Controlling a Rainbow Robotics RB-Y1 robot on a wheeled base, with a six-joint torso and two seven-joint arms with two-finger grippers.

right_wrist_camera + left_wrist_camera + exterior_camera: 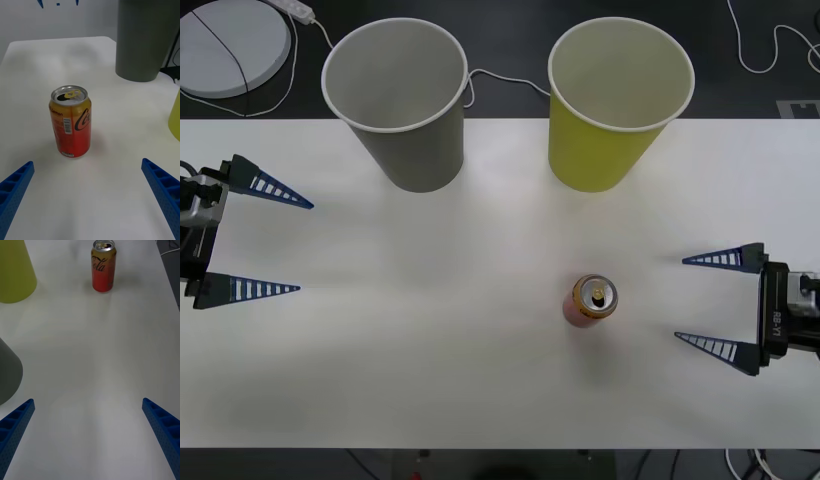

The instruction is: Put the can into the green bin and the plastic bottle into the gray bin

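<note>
The can stands upright on the white table, right of centre and toward the near edge, its gold top with the pull tab facing up. Nothing lies between it and the right gripper, which sits just to its right with both blue fingers spread wide and nothing held. The left gripper rests at the table's left side, fingers likewise wide apart and empty, well apart from the can. At the far edge stand the gray bin on the left and the green bin on the right, both upright and side by side without touching. Beyond them a white cable runs over the dark floor, and a round white disc is cut off at the far left corner.
</note>
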